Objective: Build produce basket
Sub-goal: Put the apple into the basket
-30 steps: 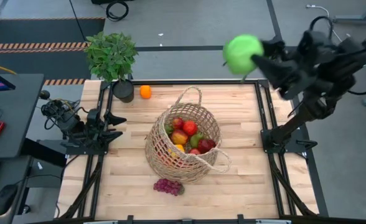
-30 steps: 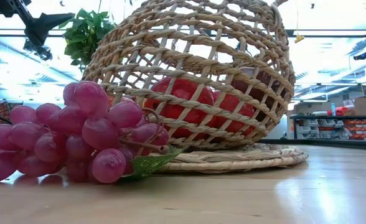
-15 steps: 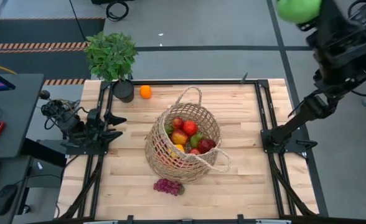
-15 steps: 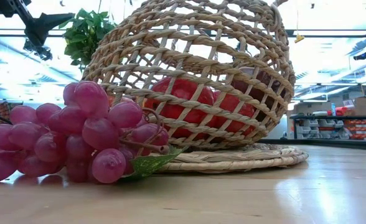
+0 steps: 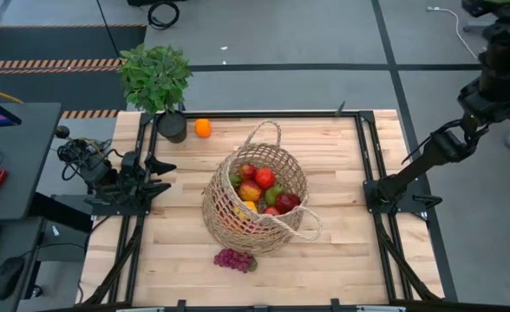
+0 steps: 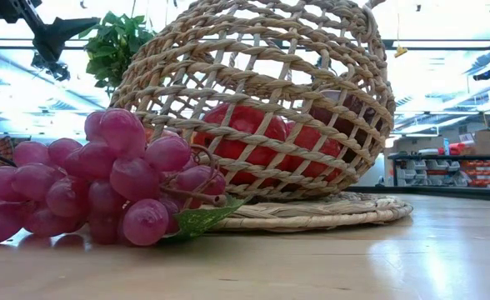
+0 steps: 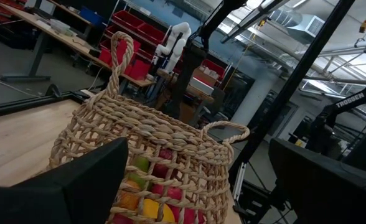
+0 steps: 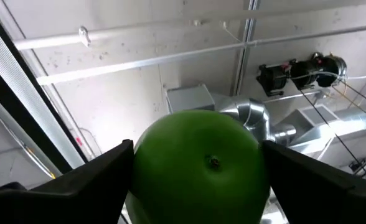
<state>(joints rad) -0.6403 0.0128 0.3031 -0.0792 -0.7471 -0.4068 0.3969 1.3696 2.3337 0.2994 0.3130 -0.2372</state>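
Note:
The wicker basket [image 5: 255,198] stands at the table's middle, with red, green and yellow produce [image 5: 262,186] inside. A bunch of purple grapes [image 5: 234,259] lies on the table in front of it, and an orange [image 5: 203,127] lies behind it. My left gripper [image 5: 166,174] waits open at the left edge, facing the basket [image 7: 164,155]. My right gripper [image 8: 198,149] is shut on a green apple [image 8: 201,171], high up and past the high view's top right corner. Only its arm [image 5: 450,143] shows there. My right gripper pinches the green apple by two opposite sides [image 8: 140,171], one finger [image 8: 77,183] on each. The apple's dimpled end [image 8: 213,163] faces the wrist camera. The fingers slant steeply upward toward the ceiling, and the apple is lifted clear, far above the table.
A black pot with a leafy plant [image 5: 157,82] stands at the far left corner. The basket's looped handle [image 6: 312,212] sticks out from the rim at its near right. Bare wood [image 5: 359,260] spreads right of the basket and along the near edge.
My right gripper has swung up and away toward the far right, beyond the table's corner, tipping from near level to steeply upward. The green apple went with it and has left the high view at the top.

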